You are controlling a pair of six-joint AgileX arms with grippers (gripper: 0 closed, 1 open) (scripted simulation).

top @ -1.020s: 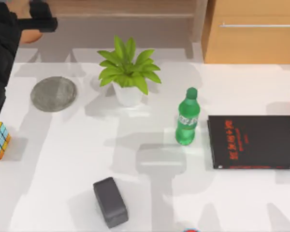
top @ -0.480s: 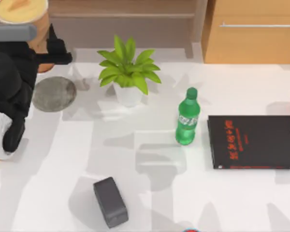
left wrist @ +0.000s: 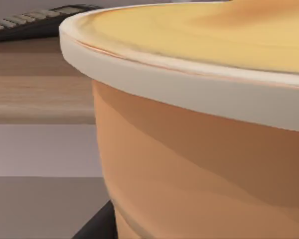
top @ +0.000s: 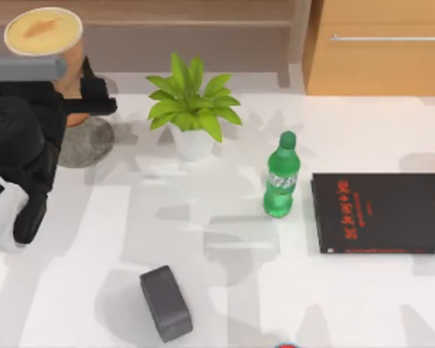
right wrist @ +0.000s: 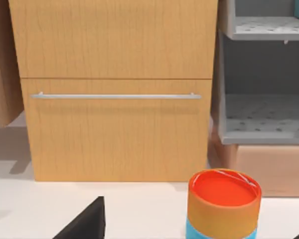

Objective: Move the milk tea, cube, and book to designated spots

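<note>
Milk tea (top: 45,43) is hanging in the left gripper (top: 76,90), whose fingers are clamping its sides. It is hovering over the grey coaster (top: 87,143) at the table's (top: 225,290) left.

The left arm (top: 18,152) and the raised milk tea (top: 47,43) crowded the table's (top: 225,290) far left, over the grey coaster (top: 87,141). A potted plant (top: 192,109) and a green bottle (top: 281,175) blocked the middle, a dark grey block (top: 165,303) the near edge; bare white surface lay open between them and before the black book (top: 380,212)
</note>
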